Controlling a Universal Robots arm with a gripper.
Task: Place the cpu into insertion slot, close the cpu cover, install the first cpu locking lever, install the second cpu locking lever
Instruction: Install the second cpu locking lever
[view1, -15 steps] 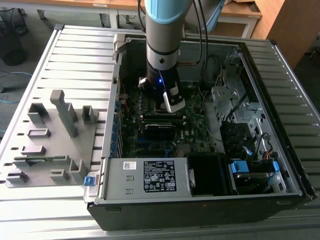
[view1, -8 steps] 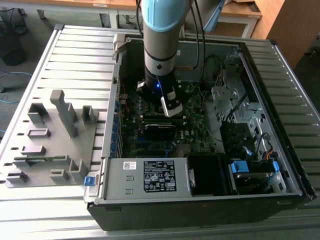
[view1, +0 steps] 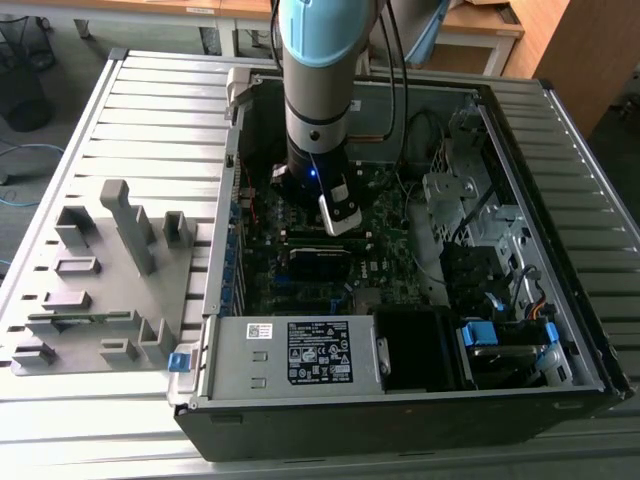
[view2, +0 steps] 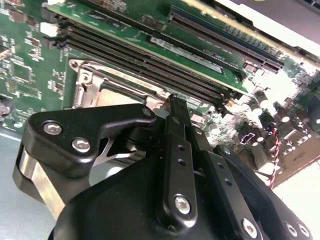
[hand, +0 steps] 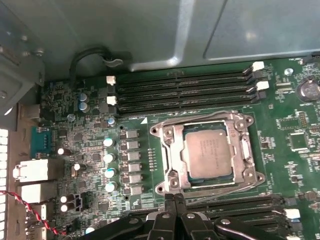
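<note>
Exterior view, from its left: one grey fixture tray (view1: 100, 270) with upright blocks lies beside one open computer case (view1: 215, 300). One power supply (view1: 290, 350) sits along the case's near edge. One robot arm (view1: 318, 90) reaches down into the case over the green motherboard (view1: 385, 200), and drive bays (view1: 505, 340) fill the exterior view's right end. In the first wrist view, one cpu (hand: 207, 154) is seated flat in the socket with its dull silver top showing. One cpu cover (hand: 172, 150) lies down around it, the chip visible through its square window. The first two steps therefore read as done, and I judge the lever work to be the step in hand. Two wire locking levers (hand: 195, 119) appear to run along opposite sides of the socket, but I cannot tell whether either is hooked under its catch. The gripper (hand: 175, 199) hangs just beside the socket's edge, apart from the cover. Its jaws are clenched together with nothing between them, and the second wrist view shows the same. Judgement: a lever calls for a press with the closed tips, down and sideways under its hook, without loading the cover or chip. On the far side of the socket are four memory slots (hand: 185, 90), all unfilled, and more slots lie beside the gripper.
</note>
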